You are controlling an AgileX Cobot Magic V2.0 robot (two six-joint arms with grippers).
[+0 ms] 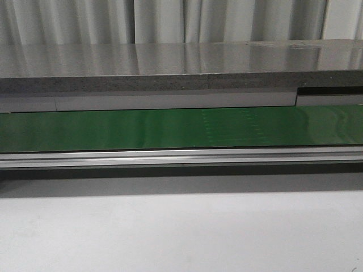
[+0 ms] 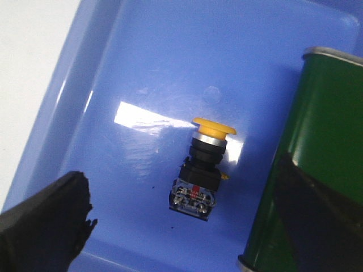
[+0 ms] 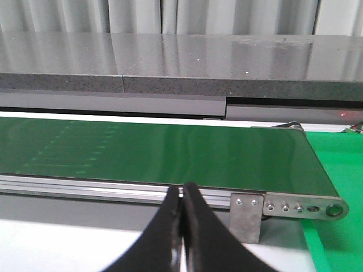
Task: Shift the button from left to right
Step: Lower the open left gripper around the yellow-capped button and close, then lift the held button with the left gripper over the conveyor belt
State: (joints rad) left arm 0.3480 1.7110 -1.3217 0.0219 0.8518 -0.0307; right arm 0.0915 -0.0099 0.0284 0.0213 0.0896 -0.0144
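The button (image 2: 199, 170) lies on its side in a blue tray (image 2: 113, 68) in the left wrist view, its yellow cap (image 2: 214, 128) away from the fingers and its black body with a red mark toward them. My left gripper (image 2: 182, 177) is open and hovers above the button, with one dark finger (image 2: 45, 226) on each side and neither touching it. My right gripper (image 3: 182, 191) is shut with nothing in it, in front of the conveyor's rail. The front view shows neither the button nor a gripper.
A green conveyor belt (image 1: 142, 129) runs across behind an aluminium rail (image 1: 170, 157), with a grey shelf (image 1: 170, 62) behind it. The belt's end (image 3: 283, 158) has a metal bracket (image 3: 248, 218), with a green mat (image 3: 337, 164) beside it. A green belt edge (image 2: 323, 113) borders the tray.
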